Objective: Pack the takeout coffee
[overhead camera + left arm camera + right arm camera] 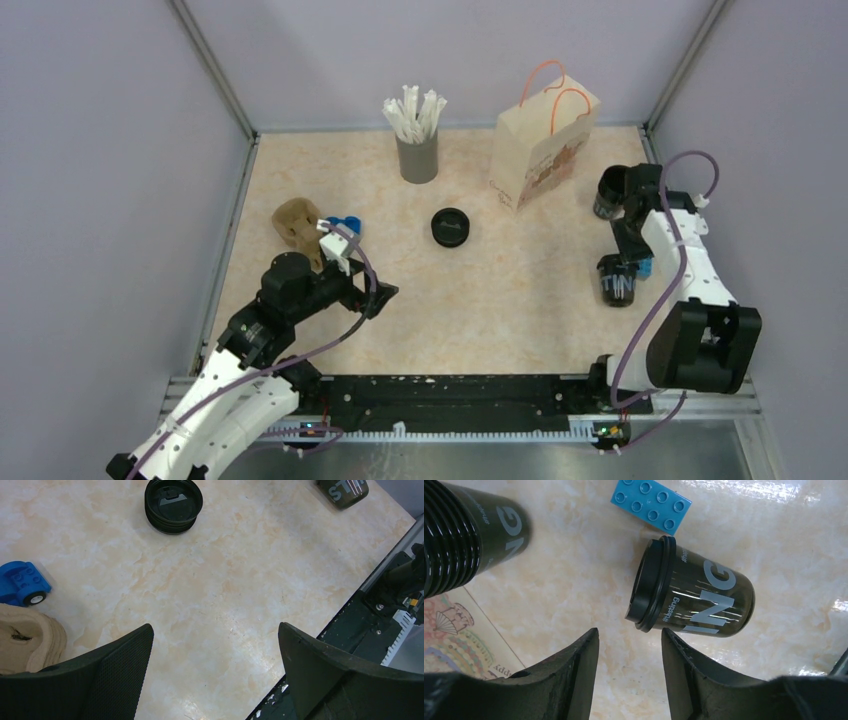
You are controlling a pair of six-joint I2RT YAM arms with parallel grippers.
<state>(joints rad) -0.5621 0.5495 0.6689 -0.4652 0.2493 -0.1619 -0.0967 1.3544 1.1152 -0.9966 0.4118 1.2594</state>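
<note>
The takeout coffee (691, 592) is a black cup with a lid and pale print. It lies on its side on the table near the right edge (617, 282). My right gripper (629, 641) hovers just beside it, jaws partly open with only bare table between them. In the top view the right gripper (622, 245) sits between this cup and a stack of black cups (606, 197). My left gripper (215, 630) is wide open and empty over the near left of the table (380, 295). A dark cup with pale letters (343, 490) shows at the top right of the left wrist view.
A paper bag (545, 150) with orange handles stands at the back right. A grey holder of white straws (417, 150) stands at the back centre. A flat black lid (451, 227) lies mid-table. A brown cup carrier (297, 222) and blue toy car (347, 222) lie left. A blue brick (651, 504) lies by the cup.
</note>
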